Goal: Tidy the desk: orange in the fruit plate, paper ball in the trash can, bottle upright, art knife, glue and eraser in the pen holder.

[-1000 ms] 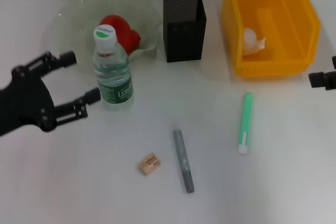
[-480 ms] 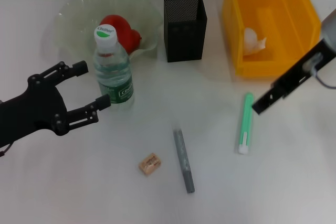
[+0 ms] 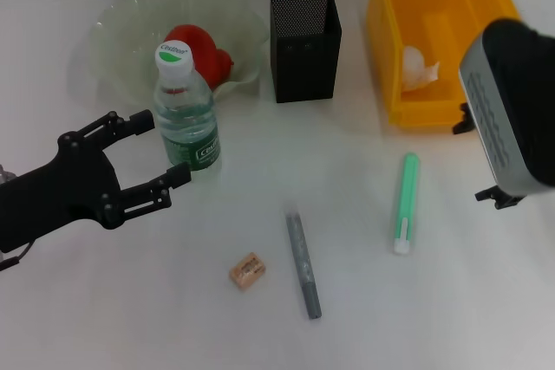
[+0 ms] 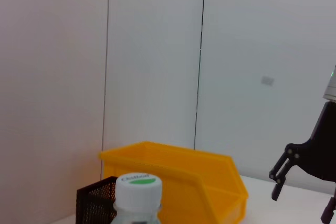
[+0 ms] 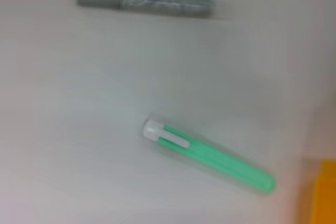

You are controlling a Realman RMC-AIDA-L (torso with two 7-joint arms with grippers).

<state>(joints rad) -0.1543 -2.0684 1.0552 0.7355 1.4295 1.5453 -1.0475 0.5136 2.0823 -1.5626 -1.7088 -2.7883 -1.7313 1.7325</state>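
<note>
The left hand point(image 3: 154, 155) hangs spread open just beside the upright water bottle point(image 3: 186, 114), not gripping it. The right hand point(image 3: 486, 158) hovers near the green art knife point(image 3: 404, 202) — it is open. The grey glue stick point(image 3: 303, 263) and eraser point(image 3: 246, 270) lie on the tabletop point(image 3: 104, 301).
</note>
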